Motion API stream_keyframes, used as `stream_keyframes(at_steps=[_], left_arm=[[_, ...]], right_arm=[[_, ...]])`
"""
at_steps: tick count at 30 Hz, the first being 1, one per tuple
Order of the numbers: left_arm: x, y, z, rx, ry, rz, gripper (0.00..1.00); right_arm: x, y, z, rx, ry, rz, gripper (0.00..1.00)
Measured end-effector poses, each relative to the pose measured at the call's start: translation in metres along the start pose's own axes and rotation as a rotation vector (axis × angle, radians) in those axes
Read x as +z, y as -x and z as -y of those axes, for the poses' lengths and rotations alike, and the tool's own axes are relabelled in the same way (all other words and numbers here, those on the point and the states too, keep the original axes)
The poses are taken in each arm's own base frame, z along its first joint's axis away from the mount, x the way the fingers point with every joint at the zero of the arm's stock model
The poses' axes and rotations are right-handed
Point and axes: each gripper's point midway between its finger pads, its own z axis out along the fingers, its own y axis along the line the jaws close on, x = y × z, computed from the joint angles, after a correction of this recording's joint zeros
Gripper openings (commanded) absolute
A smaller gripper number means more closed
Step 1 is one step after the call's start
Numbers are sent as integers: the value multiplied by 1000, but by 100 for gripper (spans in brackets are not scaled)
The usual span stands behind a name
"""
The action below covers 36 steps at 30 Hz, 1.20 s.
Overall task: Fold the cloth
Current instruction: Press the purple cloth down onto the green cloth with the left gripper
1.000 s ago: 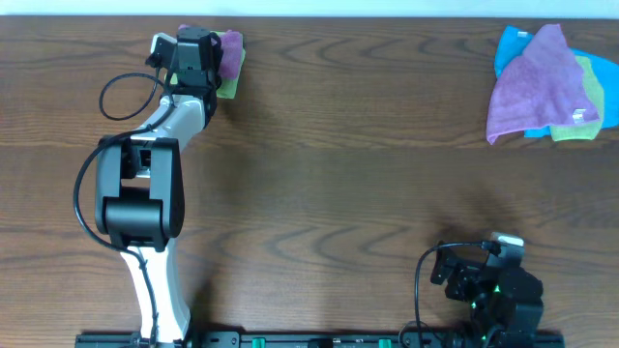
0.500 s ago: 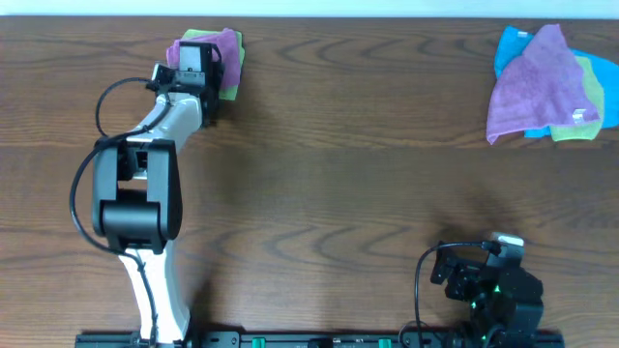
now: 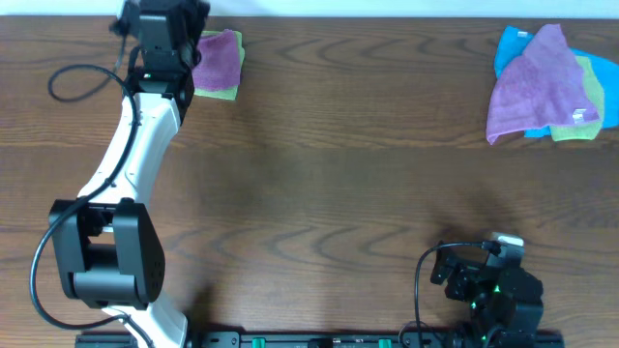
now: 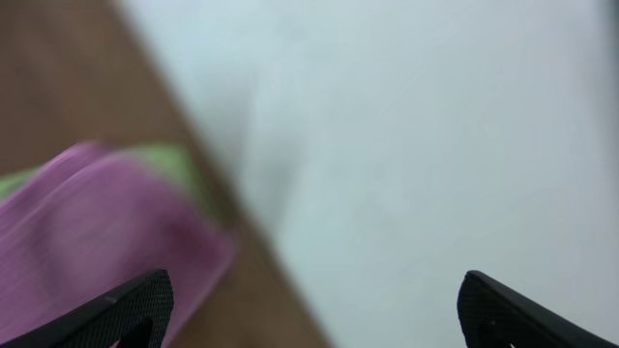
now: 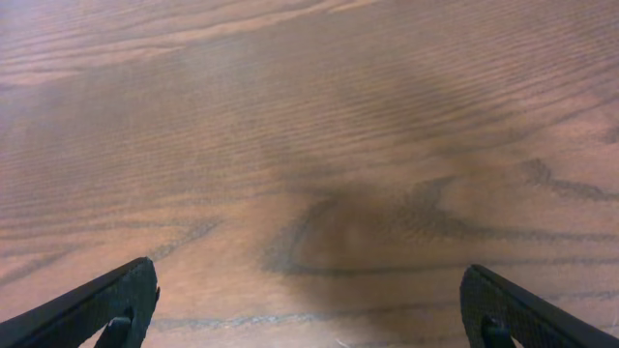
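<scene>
The left gripper (image 4: 314, 314) stands wide, nothing between its fingers (image 4: 135, 304). It sits at the table's far left edge, just beside the cloth (image 3: 220, 60). In the overhead view the wrist housing covers the fingers. The cloth lies folded on a green towel (image 3: 229, 93), whose edge shows along the near and right sides. In the left wrist view both are badly blurred: pink low on the left, a green strip (image 4: 164, 162) behind it.

The right gripper (image 5: 319, 309) is also wide and holds nothing, over bare wood. Its arm (image 3: 488, 285) is tucked up at the near right edge, well apart from the cloth.

The table (image 3: 338, 193) is dark brown with strong grain. Beyond its far edge runs a pale strip, seen in the left wrist view as a featureless whitish blur; floor or wall, I cannot tell.

At the far right corner lies a loose pile: a lavender towel (image 3: 537, 82) over a blue one (image 3: 511, 46) and a yellow-green one (image 3: 587, 82), partly cut off by the frame. A white tag (image 3: 578, 117) shows there.
</scene>
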Motion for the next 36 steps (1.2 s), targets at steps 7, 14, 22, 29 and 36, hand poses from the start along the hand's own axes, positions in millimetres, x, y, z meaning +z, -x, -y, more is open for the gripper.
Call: stream_keyframes(at_steps=[7,14,22,29,36], left_arm=[[65,-10,-19,-8,-124,134,95],[121,-66,-125,4,23,116,95],[126,-72,-143,7,64,138,95],[111,-32,-69,-36,-253,304,95],[109,-53,-60,27,-116,117,95]], right_arm=[[0,0,0,0,0,-1,99],[0,0,0,0,0,0,99],[0,0,0,0,0,-1,99],[0,0,0,0,0,0,99],[0,0,0,0,0,-1,99]])
